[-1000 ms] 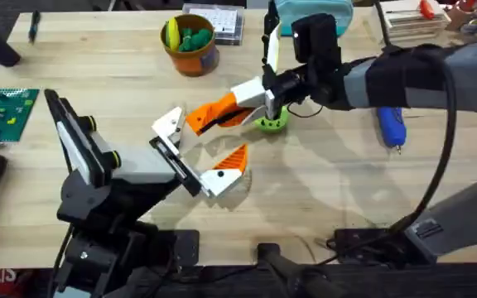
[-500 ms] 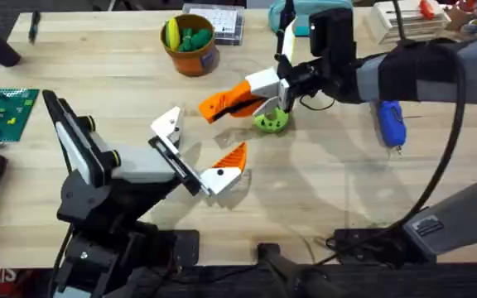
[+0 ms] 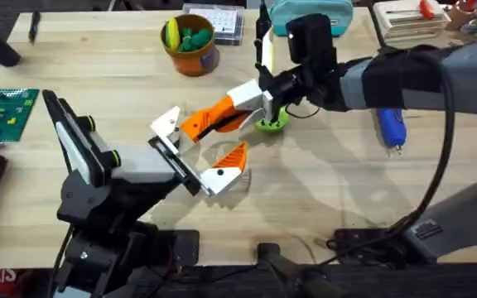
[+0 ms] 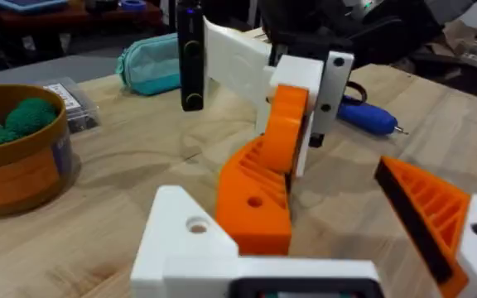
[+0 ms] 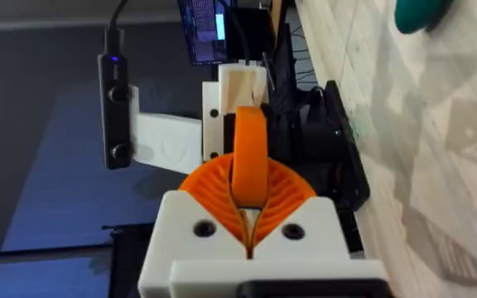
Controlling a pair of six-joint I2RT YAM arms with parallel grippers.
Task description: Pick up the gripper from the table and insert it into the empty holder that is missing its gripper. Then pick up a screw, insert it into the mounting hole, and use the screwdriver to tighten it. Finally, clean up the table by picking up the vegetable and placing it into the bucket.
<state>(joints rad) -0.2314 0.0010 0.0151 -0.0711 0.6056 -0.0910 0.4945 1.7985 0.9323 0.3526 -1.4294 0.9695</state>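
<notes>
My right gripper [image 3: 237, 103] reaches across the table, shut on the orange wedge-shaped gripper [image 3: 195, 124]. The wedge's tip sits right beside the empty white holder [image 3: 171, 124] of my left gripper [image 3: 205, 142]; I cannot tell whether they touch. In the left wrist view the wedge [image 4: 255, 199] hangs just beyond that holder [image 4: 190, 240]. The other holder [image 3: 219, 175] carries its orange finger [image 3: 235, 155]. The blue screwdriver [image 3: 390, 126] lies at the right. A green vegetable [image 3: 270, 123] rests under my right wrist. The orange-brown bucket [image 3: 190, 45] stands at the back. I make out no screw.
A teal pouch [image 3: 309, 12] and a clear parts box [image 3: 222, 25] lie at the back edge. A green toy-brick baseplate [image 3: 2, 112] sits at the far left. Black cables run along the front edge [image 3: 363, 240]. Bare wood lies between the arms' bases.
The right gripper pulled the wedge back to the right half a second ago, then brought it left again toward the empty holder. The left arm has stayed still.
</notes>
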